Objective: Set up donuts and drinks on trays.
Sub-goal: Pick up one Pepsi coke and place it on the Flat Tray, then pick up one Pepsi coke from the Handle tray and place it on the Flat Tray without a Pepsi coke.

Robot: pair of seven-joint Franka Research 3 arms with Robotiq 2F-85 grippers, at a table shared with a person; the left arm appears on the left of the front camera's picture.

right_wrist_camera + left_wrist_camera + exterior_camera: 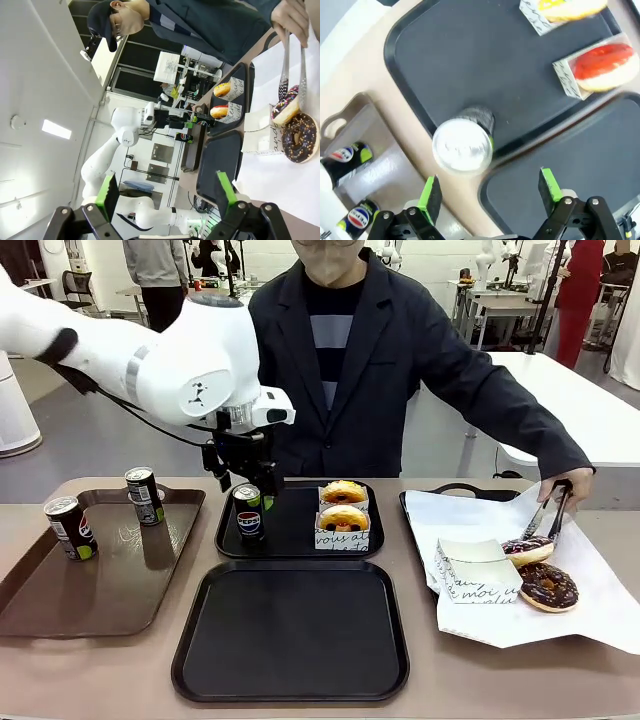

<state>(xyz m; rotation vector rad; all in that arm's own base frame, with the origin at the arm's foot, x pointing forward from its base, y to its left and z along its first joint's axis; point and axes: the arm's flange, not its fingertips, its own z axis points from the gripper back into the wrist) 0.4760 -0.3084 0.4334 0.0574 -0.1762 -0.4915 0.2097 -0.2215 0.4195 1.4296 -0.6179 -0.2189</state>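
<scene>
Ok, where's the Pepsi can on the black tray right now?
Front view: the can stands upright in the far black tray's near-left corner, left of the two boxed donuts, just under the left arm's open fingers.

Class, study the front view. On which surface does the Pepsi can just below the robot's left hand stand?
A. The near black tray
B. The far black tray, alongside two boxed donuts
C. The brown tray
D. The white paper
B: the can stands upright near the left edge of the far black tray, which also carries the two boxed donuts. The open left hand is above the can.
</scene>
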